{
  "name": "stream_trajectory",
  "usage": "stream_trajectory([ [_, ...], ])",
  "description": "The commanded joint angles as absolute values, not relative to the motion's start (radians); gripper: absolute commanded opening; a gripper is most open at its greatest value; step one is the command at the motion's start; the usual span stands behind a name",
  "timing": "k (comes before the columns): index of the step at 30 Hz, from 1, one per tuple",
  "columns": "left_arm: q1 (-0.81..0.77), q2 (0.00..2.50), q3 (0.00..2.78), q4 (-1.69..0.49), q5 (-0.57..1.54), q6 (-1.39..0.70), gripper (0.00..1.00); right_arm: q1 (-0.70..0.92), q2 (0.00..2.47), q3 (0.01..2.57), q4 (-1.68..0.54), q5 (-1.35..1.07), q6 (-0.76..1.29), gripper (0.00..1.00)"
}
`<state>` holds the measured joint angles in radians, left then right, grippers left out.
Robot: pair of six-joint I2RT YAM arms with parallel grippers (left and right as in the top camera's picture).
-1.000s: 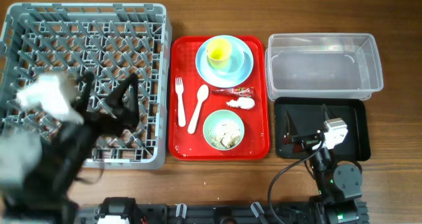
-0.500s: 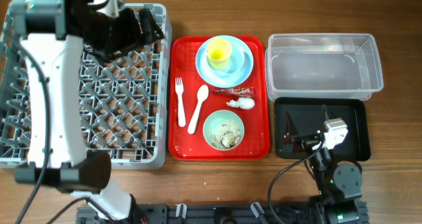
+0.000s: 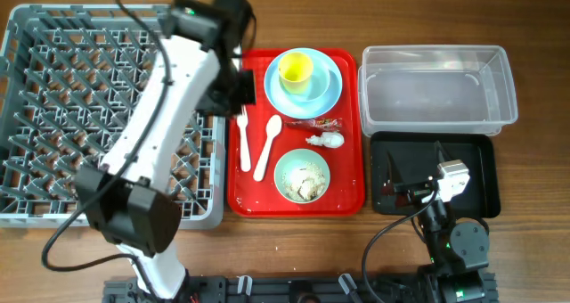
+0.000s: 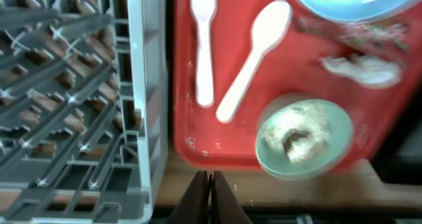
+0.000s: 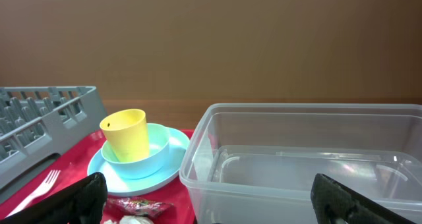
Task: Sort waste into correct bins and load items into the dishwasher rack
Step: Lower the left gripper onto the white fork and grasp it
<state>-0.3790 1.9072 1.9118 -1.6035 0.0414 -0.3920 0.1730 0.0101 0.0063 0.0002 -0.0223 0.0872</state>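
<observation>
On the red tray (image 3: 352, 196) lie a white fork (image 3: 243, 138), a spoon (image 3: 267, 147), a red wrapper (image 3: 316, 123), a tissue wad (image 3: 328, 140) and a green bowl (image 3: 282, 163) of rice scraps (image 3: 307, 185). A yellow cup (image 3: 296, 69) stands in a light blue bowl on the blue plate (image 3: 329, 85). My left gripper (image 3: 240, 91) hovers high over the tray's left edge, shut and empty (image 4: 211, 197), with fork (image 4: 203, 46) and bowl (image 4: 336, 128) below. My right gripper (image 3: 414, 160) rests open over the black tray (image 3: 472, 174), facing the clear tub (image 5: 303, 158).
The grey dishwasher rack (image 3: 53, 36) fills the left side, its right wall (image 4: 148, 85) touching the red tray. The clear tub (image 3: 436, 49) sits behind the black tray at the right. My left arm stretches diagonally across the rack.
My left arm swung from the rack's near left, past its top, to the red tray's left edge, and its jaws closed. The right arm stayed still.
</observation>
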Motion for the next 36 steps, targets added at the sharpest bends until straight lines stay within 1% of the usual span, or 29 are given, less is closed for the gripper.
stream_trajectory([
  [1, -0.466, 1.913, 1.744, -1.474, -0.099, -0.533, 0.04, 0.170, 0.002, 0.005, 0.003, -0.025, 0.080, 1.00],
  [6, -0.566, 1.913, 1.538, -1.203, -0.117, -0.537, 0.04, 0.170, 0.002, 0.005, 0.003, -0.025, 0.080, 1.00],
  [7, -0.583, 1.913, 1.494, -1.157, -0.196, -0.593, 0.04, 0.170, 0.002, 0.005, 0.003, -0.025, 0.080, 1.00],
  [10, -0.613, 1.913, 1.439, -1.142, -0.375, -0.738, 0.05, 0.170, 0.002, 0.005, 0.003, -0.025, 0.080, 1.00],
  [12, -0.631, 1.913, 1.404, -1.125, -0.416, -0.797, 0.11, 0.170, 0.002, 0.005, 0.003, -0.025, 0.080, 1.00],
  [15, -0.638, 1.913, 1.357, -1.045, -0.416, -0.801, 0.16, 0.170, 0.002, 0.005, 0.003, -0.025, 0.080, 1.00],
  [17, -0.637, 1.913, 1.325, -0.998, -0.416, -0.801, 0.22, 0.170, 0.002, 0.005, 0.003, -0.025, 0.080, 1.00],
  [18, -0.637, 1.913, 1.306, -0.967, -0.417, -0.800, 0.28, 0.170, 0.002, 0.005, 0.003, -0.025, 0.080, 1.00],
  [22, -0.637, 1.913, 1.265, -0.901, -0.418, -0.792, 0.28, 0.170, 0.002, 0.005, 0.003, -0.025, 0.080, 1.00],
  [25, -0.637, 1.913, 1.245, -0.889, -0.448, -0.768, 0.24, 0.170, 0.002, 0.005, 0.003, -0.025, 0.080, 1.00],
  [29, -0.636, 1.913, 1.195, -0.775, -0.447, -0.589, 0.25, 0.170, 0.002, 0.005, 0.003, -0.025, 0.080, 1.00],
  [33, -0.636, 1.913, 1.185, -0.713, -0.456, -0.501, 0.35, 0.170, 0.002, 0.005, 0.003, -0.025, 0.080, 1.00],
  [36, -0.636, 1.913, 1.185, -0.710, -0.496, -0.501, 0.38, 0.170, 0.002, 0.005, 0.003, -0.025, 0.080, 1.00],
])
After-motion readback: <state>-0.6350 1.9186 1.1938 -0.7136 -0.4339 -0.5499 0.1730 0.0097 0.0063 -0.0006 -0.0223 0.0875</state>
